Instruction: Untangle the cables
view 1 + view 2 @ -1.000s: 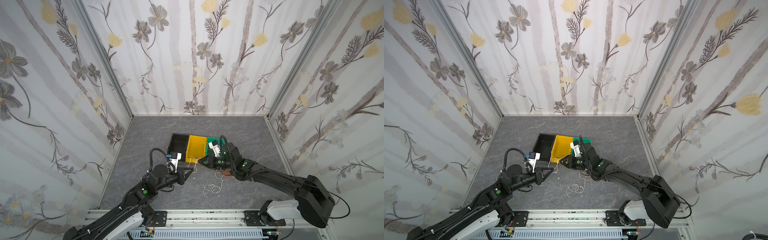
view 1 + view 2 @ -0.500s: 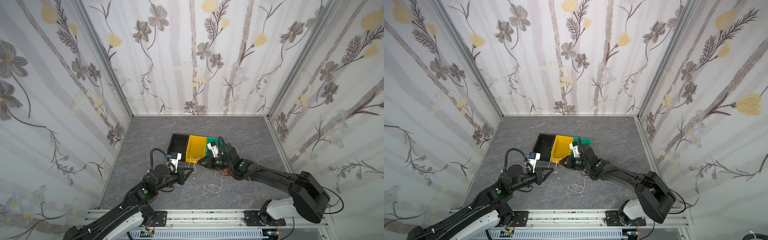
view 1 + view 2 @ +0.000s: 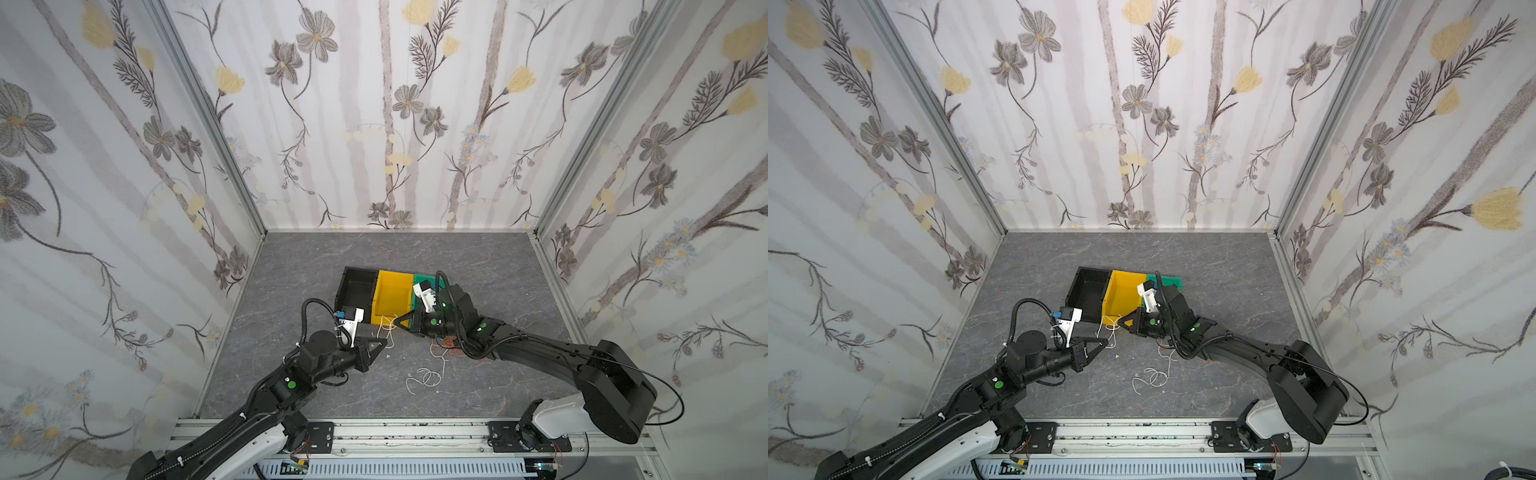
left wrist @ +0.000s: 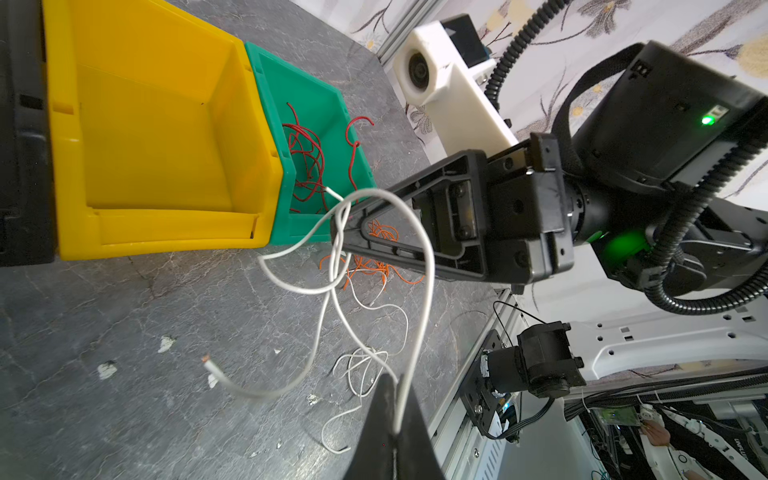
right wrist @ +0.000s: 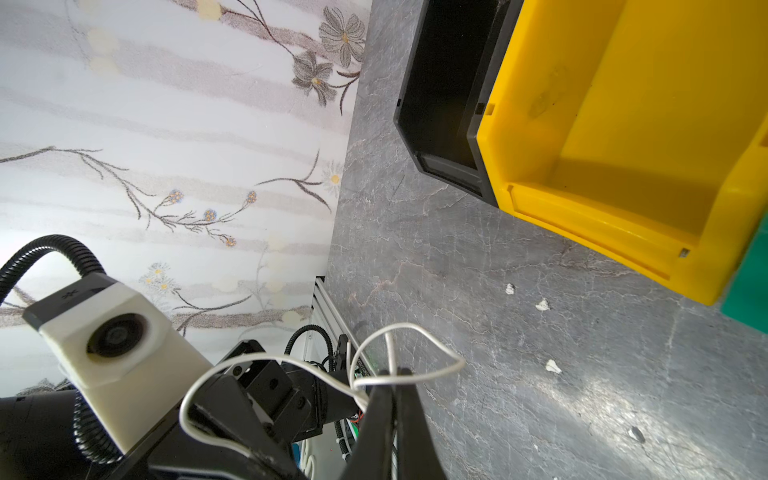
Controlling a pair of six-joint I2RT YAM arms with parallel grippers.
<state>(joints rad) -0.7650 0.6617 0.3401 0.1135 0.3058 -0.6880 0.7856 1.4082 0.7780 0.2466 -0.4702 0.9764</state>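
1. Holding one looped white cable (image 4: 433,266) above the tabletop's (image 3: 291,291) middle, just before the yellow bin (image 3: 392,293), left gripper (image 3: 384,342) and right gripper (image 3: 397,324) both clench it.
2. Drawing apart slowly should free the loops without snagging.

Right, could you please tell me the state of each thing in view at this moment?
left gripper: shut on the held white cable
right gripper: shut on the same cable
held white cable: looped in the air between the grippers
red cables: piled inside the green bin
orange cables: tangled on the table near the green bin
loose white cables: curled on the table
yellow bin: empty
black bin: looks empty
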